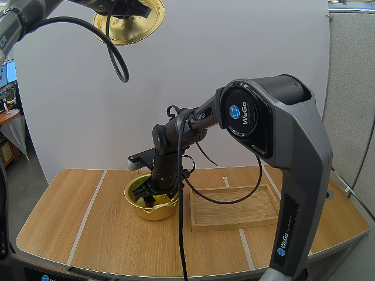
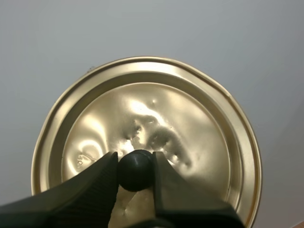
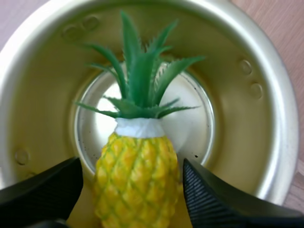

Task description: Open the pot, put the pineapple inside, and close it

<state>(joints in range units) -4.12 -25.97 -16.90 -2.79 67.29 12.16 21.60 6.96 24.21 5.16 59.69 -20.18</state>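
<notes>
The gold pot (image 1: 153,209) stands lidless on the table, left of the tray. In the right wrist view a yellow pineapple (image 3: 137,175) with a green crown lies inside the pot (image 3: 38,95), its leaves pointing across the shiny bottom. My right gripper (image 3: 133,166) is lowered into the pot (image 1: 153,196) and is open, its fingers (image 3: 42,194) standing to either side of the fruit with a gap on one side. High above the table's left side, my left gripper (image 2: 135,164) is shut on the black knob (image 2: 135,170) of the gold lid (image 2: 156,118), held tilted in the air (image 1: 130,26).
A shallow wooden tray (image 1: 234,219) lies right of the pot, close to it. Bare wooden tabletop (image 1: 76,222) stretches to the left and front of the pot. My right arm's large grey link (image 1: 293,175) rises over the tray's right side.
</notes>
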